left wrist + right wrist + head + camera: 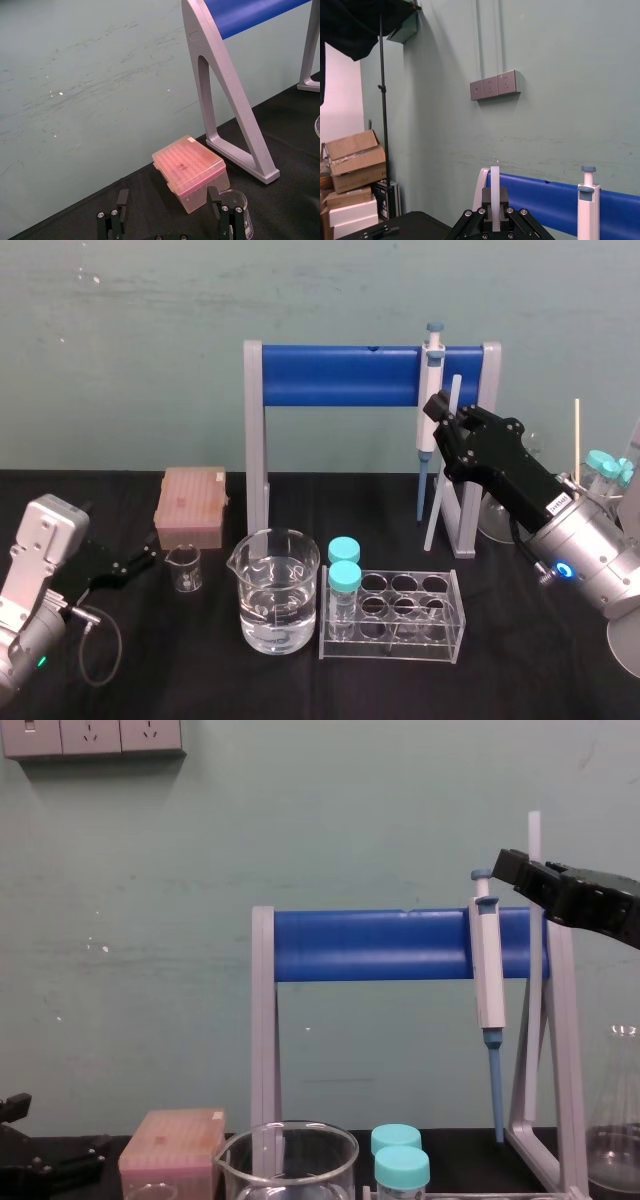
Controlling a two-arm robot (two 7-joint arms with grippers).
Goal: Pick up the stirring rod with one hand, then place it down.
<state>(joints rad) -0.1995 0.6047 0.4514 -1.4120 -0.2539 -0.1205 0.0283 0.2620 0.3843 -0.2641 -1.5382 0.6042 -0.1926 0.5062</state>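
Against teal wall (150,340), right pincer (446,412) clamps stirring rod (434,510) nr pipette rack (330,375).

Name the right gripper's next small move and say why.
Probably lift it straight up a little. The right gripper has its fingers shut high on the thin translucent whitish stirring rod, which stands nearly upright close beside the grey-and-blue pipette and the rack's grey leg. The left gripper is parked open at left.

Right gripper (441,408) body: a white sticker (557,503) is carrying dark print too small to read
Readable text: none is showing in any view
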